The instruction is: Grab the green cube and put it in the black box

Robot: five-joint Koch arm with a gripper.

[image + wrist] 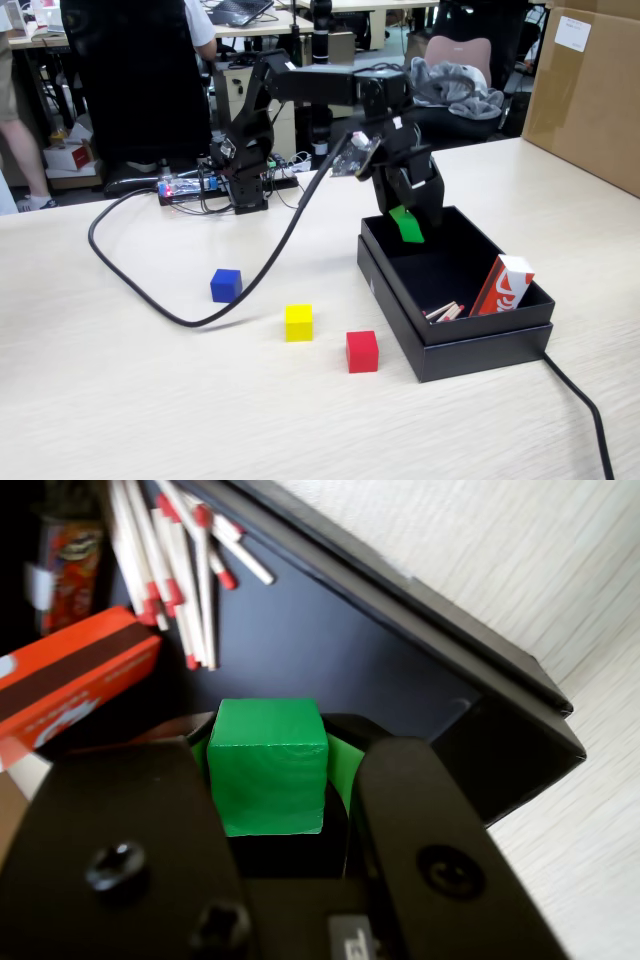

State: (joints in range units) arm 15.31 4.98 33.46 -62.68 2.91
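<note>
One green cube point(268, 765) is sitting clamped between the fingers point(400, 810) of the gripper point(407, 222), hanging over the black box point(480, 345) near its far corner, above the floor of the box and not touching it. Box is sitting toward the right side of the table point(120, 410), already holding loose matches point(180, 570) and a red-and-white carton point(505, 285) leaning at its near right corner. Blue cube point(226, 285), yellow cube point(298, 322) and red cube point(362, 351) are lying on the table left of the box, well apart from it. Judging risk: cube is hovering close to the far wall, so a release here could be clipping the rim and bouncing out. Cube could also be landing on the matches and rolling. Thick black cable point(150, 290) is trailing across the table and could drag the loose cubes.
</note>
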